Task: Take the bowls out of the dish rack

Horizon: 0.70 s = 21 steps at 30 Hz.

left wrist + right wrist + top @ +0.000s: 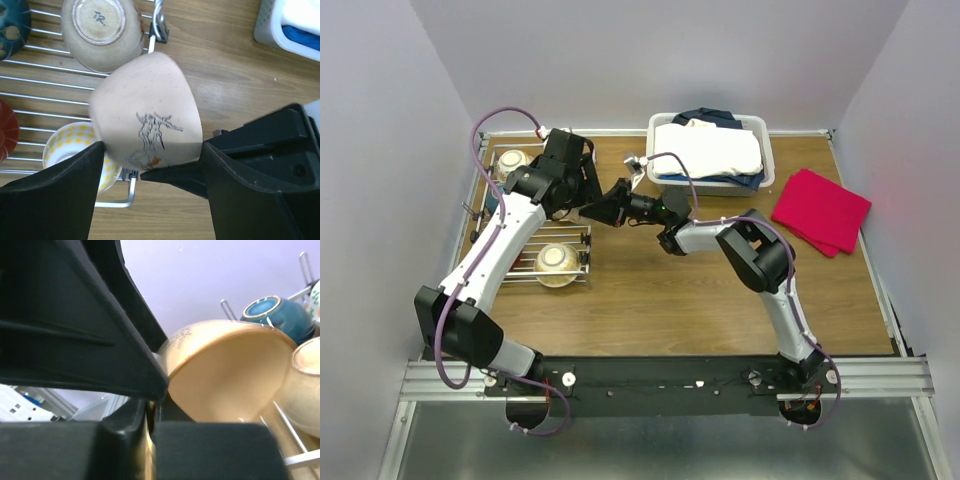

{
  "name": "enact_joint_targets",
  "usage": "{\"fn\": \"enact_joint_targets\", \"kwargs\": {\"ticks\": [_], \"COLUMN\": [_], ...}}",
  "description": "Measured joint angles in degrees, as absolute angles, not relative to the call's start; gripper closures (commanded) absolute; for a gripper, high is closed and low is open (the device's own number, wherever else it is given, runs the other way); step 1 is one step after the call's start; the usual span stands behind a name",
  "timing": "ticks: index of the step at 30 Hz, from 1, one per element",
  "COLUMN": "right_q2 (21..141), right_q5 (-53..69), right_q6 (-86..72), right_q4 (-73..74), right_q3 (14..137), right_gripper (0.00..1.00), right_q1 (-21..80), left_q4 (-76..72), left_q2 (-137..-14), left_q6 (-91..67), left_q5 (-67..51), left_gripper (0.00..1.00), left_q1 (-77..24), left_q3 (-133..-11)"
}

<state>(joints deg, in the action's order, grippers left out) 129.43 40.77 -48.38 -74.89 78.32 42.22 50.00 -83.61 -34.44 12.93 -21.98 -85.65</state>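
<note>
**Left gripper** (150, 152): closed on a cream bowl (145, 100), with one black finger pressed to each side of the wall and the foot end turned toward the wrist camera.

**Right gripper** (630, 202): nose to nose with the left one in the overhead view. It is nearly closed, and a cream rim sits close against its fingers in the right wrist view.

**Position of the bowl:** off the dish rack (50, 87), over its right-hand rim, partly above the bare table (230, 85).

**Step in hand, as judged:** carrying this bowl out of the rack, perhaps passing it across to the other arm.
- Hold the squeeze steady.
- Travel sideways, clear of the raised rim and the black clip (164, 34), before lowering.
- Let go with one gripper only once the other is firmly on.
- Set down flat on the wood, away from the white basket (280, 30).

**Materials:**
- Bowl: smooth ceramic with a round, tapering wall, bearing a thin dark line drawing with a small orange touch. Likely to slide between flat fingers.
- Rack: thin, hard, bright wire bars.

**In the rack:** a speckled beige bowl (102, 30) upside down, a yellow-dotted bowl (67, 150), a teal bowl (10, 22) and a red bowl (6, 130).
</note>
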Motion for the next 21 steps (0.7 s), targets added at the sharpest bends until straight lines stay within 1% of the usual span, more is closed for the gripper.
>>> {"fn": "enact_joint_targets", "kwargs": {"ticks": [3, 4, 6, 7, 8, 10, 13, 15, 20, 21], "right_q2": [128.7, 128.7, 128.7, 128.6, 128.5, 127.6, 123.3, 119.1, 106.3, 104.0], "right_q5": [40.9, 41.0, 41.2, 41.3, 41.3, 41.3, 41.3, 41.1, 37.6, 35.8], "right_q6": [-47.7, -47.6, -46.9, -46.5, -46.0, -44.8, -41.5, -37.0, -23.0, -18.8], "right_q4": [-74.5, -74.4, -73.8, -73.5, -73.4, -72.8, -67.8, -61.9, -39.7, -33.0], "right_q3": [77.0, 76.4, 74.9, 74.1, 73.3, 71.7, 69.0, 67.9, 68.1, 68.9], "right_gripper": [0.99, 0.99, 0.99, 0.99, 0.99, 0.99, 0.99, 0.99, 0.99, 0.99], "right_q1": [42.3, 42.3, 42.5, 42.5, 42.5, 42.5, 42.5, 42.5, 42.5, 42.5], "left_q4": [49.2, 48.6, 47.9, 47.6, 47.4, 47.2, 46.3, 45.8, 42.5, 41.5], "left_q2": [-82.7, -82.2, -81.4, -80.9, -80.5, -79.6, -77.0, -75.4, -68.6, -67.4], "left_q6": [-34.8, -34.8, -34.7, -34.6, -34.5, -33.9, -32.0, -30.1, -23.6, -22.7], "left_q5": [12.4, 12.4, 12.5, 12.5, 12.5, 12.6, 12.9, 13.4, 16.7, 17.4], "left_gripper": [0.36, 0.27, 0.16, 0.09, 0.06, 0.01, 0.01, 0.01, 0.01, 0.01], "left_q1": [-22.1, -22.1, -22.1, -22.0, -22.0, -22.0, -22.0, -22.0, -22.0, -22.0], "left_q3": [-85.6, -85.6, -85.6, -85.6, -85.6, -85.6, -85.6, -85.5, -82.1, -81.0]}}
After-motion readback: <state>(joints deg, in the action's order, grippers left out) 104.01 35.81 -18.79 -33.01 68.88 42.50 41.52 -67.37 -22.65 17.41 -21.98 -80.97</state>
